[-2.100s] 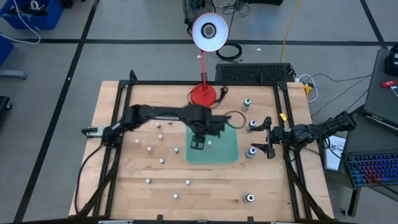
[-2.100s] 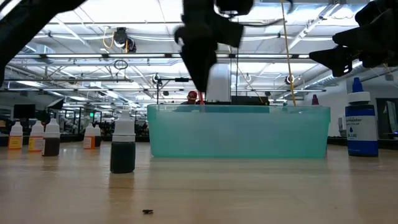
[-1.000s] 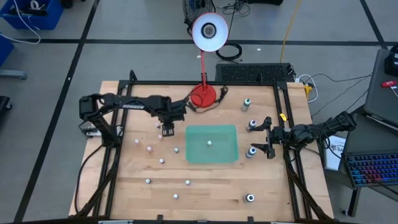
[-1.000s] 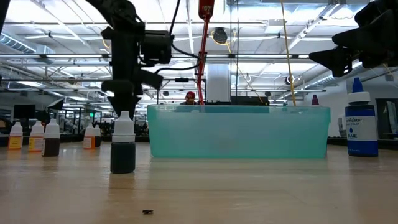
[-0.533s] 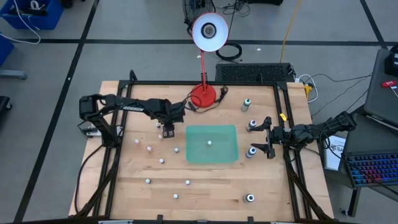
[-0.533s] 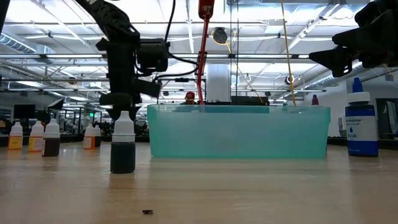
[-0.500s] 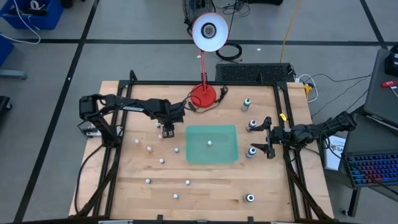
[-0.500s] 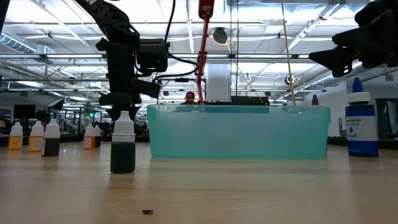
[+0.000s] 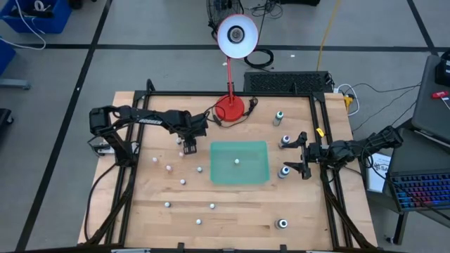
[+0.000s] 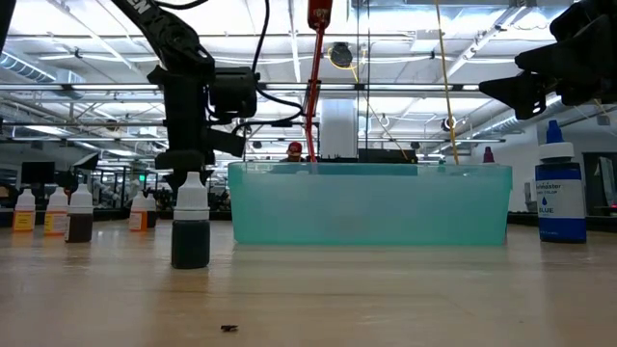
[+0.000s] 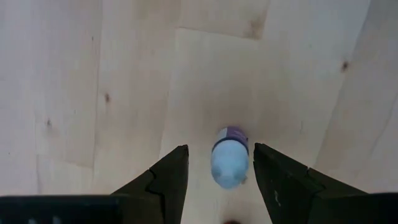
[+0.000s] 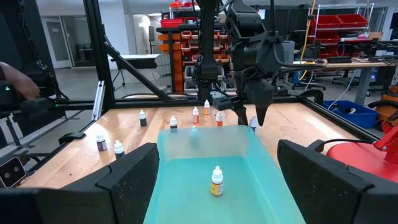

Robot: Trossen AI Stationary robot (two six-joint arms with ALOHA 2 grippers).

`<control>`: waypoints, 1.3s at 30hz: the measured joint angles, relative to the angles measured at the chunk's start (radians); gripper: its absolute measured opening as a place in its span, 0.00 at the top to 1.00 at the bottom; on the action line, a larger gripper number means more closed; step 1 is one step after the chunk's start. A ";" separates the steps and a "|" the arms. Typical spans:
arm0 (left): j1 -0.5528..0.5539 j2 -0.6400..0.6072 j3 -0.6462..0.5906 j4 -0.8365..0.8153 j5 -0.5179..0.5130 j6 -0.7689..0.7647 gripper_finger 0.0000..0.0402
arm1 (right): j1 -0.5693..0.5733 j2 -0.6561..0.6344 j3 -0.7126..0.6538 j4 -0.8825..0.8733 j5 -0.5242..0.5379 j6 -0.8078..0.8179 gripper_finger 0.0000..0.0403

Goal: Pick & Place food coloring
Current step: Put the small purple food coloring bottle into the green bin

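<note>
The left gripper (image 11: 215, 171) has its jaws parted, a small food coloring bottle (image 11: 229, 158) with a purple label standing upright between the two fingers (image 11: 168, 180) and touching neither. Only the left wrist view shows that gap. In the high view the same gripper (image 9: 188, 149) simply covers the bottle, hovering just beside the green tray (image 9: 261, 176) on the side toward the left arm's base. The low view gives height: the gripper (image 10: 183, 173) hangs low over the wooden table (image 10: 386, 289), beyond a dark-filled bottle (image 10: 191, 226) standing nearer the camera. The right gripper (image 9: 304, 157) waits on the tray's far side from the left arm, jaws spread wide, between two larger bottles. The right wrist view shows one yellow bottle (image 12: 216, 181) standing inside the tray.
</note>
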 joint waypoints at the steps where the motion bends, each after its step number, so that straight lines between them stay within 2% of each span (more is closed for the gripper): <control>1: 0.000 0.000 0.000 0.000 0.002 -0.001 0.54 | 0.000 0.000 0.000 0.000 0.000 0.000 0.22; 16: 0.000 0.000 0.000 0.014 0.002 0.002 0.55 | 0.000 0.000 0.000 0.000 0.000 0.000 0.22; 19: 0.000 0.000 0.000 0.023 0.003 0.003 0.62 | 0.000 0.000 0.000 0.000 0.000 0.000 0.22; 25: 0.000 0.000 0.001 0.022 0.004 0.005 0.84 | 0.000 0.000 0.000 0.000 0.000 0.000 0.22; 28: 0.000 0.000 0.013 -0.019 -0.001 0.016 0.84 | 0.000 0.000 0.000 0.000 0.000 0.000 0.22; 32: -0.028 0.002 0.124 -0.193 -0.045 -0.012 0.84 | 0.000 0.000 0.000 0.000 0.000 0.000 0.22; 35: -0.087 0.002 0.270 -0.308 -0.081 -0.011 0.84 | 0.000 0.000 0.000 0.000 0.000 0.000 0.22; 39: -0.180 0.002 0.490 -0.346 -0.109 0.032 0.84 | 0.000 0.000 0.000 0.000 0.000 0.000 0.22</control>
